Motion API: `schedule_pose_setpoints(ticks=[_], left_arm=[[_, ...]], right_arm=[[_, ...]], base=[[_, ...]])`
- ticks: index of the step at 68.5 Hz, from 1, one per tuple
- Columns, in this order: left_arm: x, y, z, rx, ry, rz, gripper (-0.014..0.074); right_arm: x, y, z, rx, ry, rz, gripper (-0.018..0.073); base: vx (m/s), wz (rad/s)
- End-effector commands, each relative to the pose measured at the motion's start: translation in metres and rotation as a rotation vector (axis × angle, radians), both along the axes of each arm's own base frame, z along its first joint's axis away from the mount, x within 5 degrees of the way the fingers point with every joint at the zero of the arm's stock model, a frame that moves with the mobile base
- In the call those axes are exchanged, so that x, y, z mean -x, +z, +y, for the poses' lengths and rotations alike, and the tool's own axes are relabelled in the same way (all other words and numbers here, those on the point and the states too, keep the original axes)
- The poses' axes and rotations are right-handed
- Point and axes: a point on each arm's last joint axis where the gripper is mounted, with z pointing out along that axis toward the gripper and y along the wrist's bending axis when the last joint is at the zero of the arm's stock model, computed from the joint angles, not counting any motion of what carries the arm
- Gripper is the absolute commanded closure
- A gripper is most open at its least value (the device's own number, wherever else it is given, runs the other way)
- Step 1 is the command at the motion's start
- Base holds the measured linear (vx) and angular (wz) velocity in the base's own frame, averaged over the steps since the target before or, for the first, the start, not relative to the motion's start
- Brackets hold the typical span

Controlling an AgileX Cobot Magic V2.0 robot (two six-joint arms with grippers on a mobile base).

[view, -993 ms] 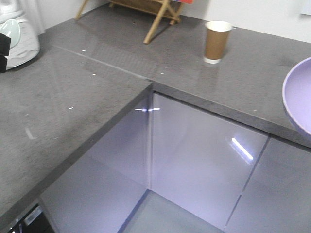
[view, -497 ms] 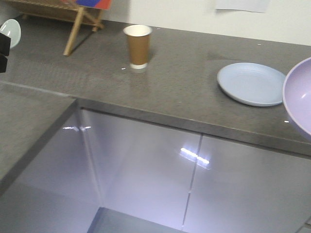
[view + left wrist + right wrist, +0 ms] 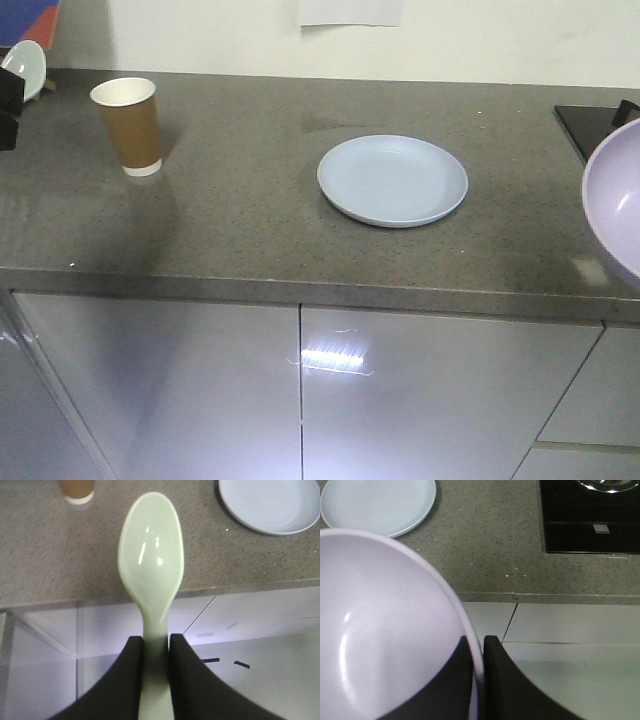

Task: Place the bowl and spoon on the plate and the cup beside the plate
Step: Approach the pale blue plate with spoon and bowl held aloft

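My left gripper [image 3: 156,642] is shut on the handle of the mint-green spoon [image 3: 151,560], held in the air in front of the counter edge; the spoon's bowl [image 3: 24,66] shows at the far left of the front view. The rim of the lavender bowl [image 3: 380,630] is pinched by my right gripper [image 3: 478,642], which is shut on it; the bowl [image 3: 615,205] hangs at the right edge of the front view. The pale blue plate [image 3: 392,180] lies empty on the counter. The brown paper cup [image 3: 128,125] stands upright to the plate's left, well apart from it.
The grey stone counter [image 3: 250,230] runs along a white wall, with glossy cabinet doors [image 3: 300,400] below. A black cooktop [image 3: 590,517] sits at the counter's right end. A white sheet [image 3: 350,12] hangs on the wall.
The view has swung to the right along the counter: the cup has shifted left in the picture and the plate has come to the middle. Both grippers keep their hold.
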Motion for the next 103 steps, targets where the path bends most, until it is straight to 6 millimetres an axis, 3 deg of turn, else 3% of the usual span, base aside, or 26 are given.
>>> schedule_pose_setpoints(ticks=[1,103], left_arm=[[0.0075,0.0126,0.0004,0.023,-0.009,-0.065,0.0603],[0.0075,0.0126,0.0004,0.023,-0.009,-0.065,0.0603]], right_arm=[[0.0023,0.0132,-0.0016,0.015,-0.002,-0.095,0.0569],[0.0024,0.013,-0.0016,0.015,-0.002,-0.092,0.0569]], base=[[0.15,-0.36],[0.13,-0.14]])
